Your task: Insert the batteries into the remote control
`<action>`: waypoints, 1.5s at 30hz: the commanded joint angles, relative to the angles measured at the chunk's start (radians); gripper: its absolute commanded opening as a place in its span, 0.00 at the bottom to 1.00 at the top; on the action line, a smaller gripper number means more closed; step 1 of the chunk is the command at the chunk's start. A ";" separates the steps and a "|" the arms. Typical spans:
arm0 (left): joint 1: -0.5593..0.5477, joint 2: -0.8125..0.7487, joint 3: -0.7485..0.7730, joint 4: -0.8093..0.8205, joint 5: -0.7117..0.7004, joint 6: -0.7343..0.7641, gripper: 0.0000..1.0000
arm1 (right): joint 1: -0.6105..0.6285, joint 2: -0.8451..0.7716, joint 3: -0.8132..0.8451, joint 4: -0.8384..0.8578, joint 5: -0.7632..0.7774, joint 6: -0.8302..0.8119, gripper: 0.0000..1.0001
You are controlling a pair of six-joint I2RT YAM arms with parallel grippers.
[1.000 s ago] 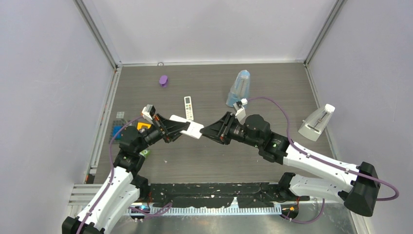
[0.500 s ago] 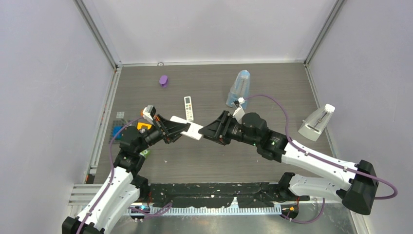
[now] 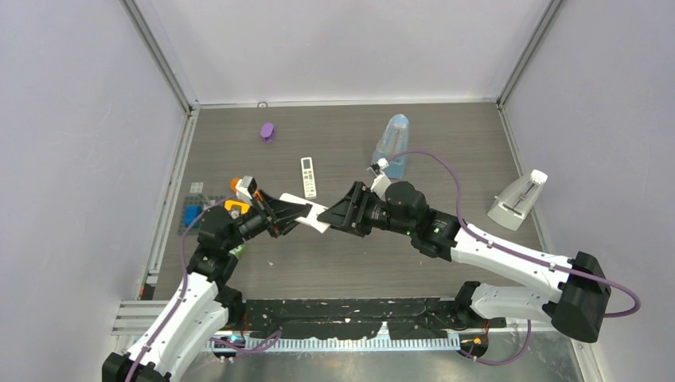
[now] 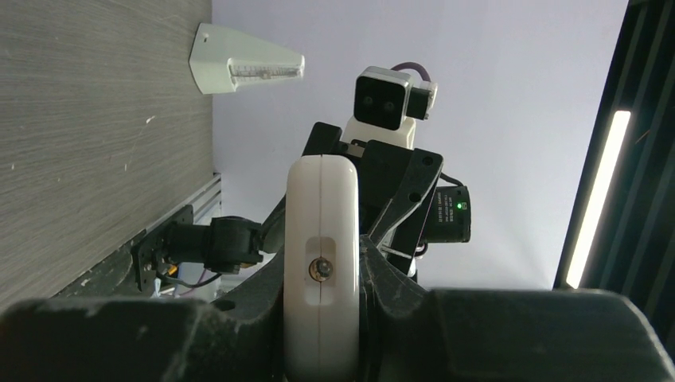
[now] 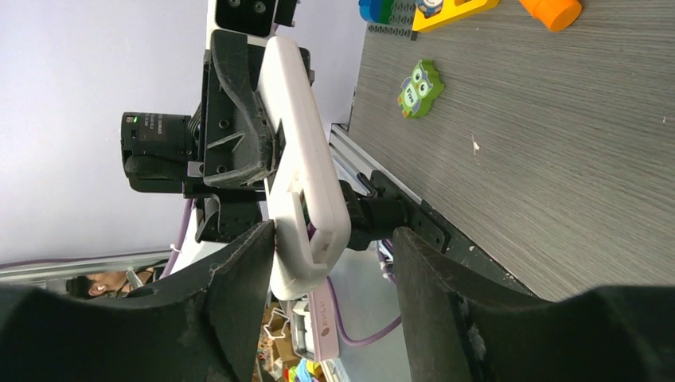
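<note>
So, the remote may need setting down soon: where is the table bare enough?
The table is bare along its near edge, below the held white remote, and at the far right between the blue container and the white wedge. The left edge is crowded with toy blocks; the small remote and purple piece break up the far left.

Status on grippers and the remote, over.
Left gripper shut on white remote, held off the table. Right gripper open, jaws either side of its free end. Second remote on table, clear of both.

Remote [image 3: 317,216] between left and right jaws
</note>
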 commanded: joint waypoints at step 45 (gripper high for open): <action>-0.004 0.012 -0.045 -0.036 0.008 0.006 0.00 | 0.001 -0.026 -0.107 0.090 -0.023 0.063 0.55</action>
